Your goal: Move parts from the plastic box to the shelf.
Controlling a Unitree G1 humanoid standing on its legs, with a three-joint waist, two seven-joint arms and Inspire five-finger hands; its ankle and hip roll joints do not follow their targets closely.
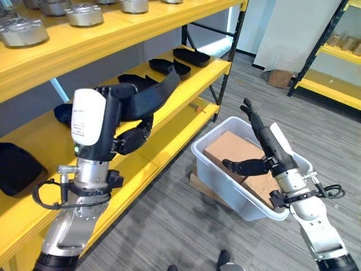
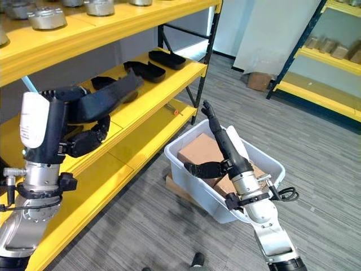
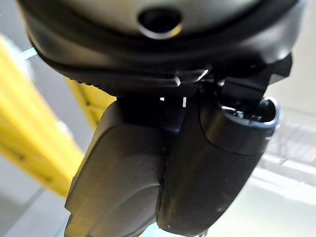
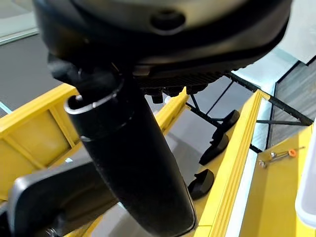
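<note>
My left hand (image 1: 131, 138) is raised in front of the yellow shelf (image 1: 186, 90), its fingers curled under a long flat black part (image 1: 148, 95) that it holds just above the middle board. Similar black parts (image 1: 190, 56) lie along that board, with one more (image 1: 17, 166) at its near end. To the right, my right hand (image 1: 260, 135) hovers open over the white plastic box (image 1: 224, 191) on the floor, fingers straight and thumb (image 1: 243, 166) spread, holding nothing. Brown cardboard boxes (image 1: 232, 148) fill the plastic box.
Round metal parts (image 1: 84, 14) stand on the top board. A small orange-tipped item (image 1: 197, 107) lies on the lower board. Flat cardboard (image 1: 197, 183) sits under the plastic box. A second yellow rack (image 1: 333, 90) and a small carton (image 1: 279, 78) are at the back right.
</note>
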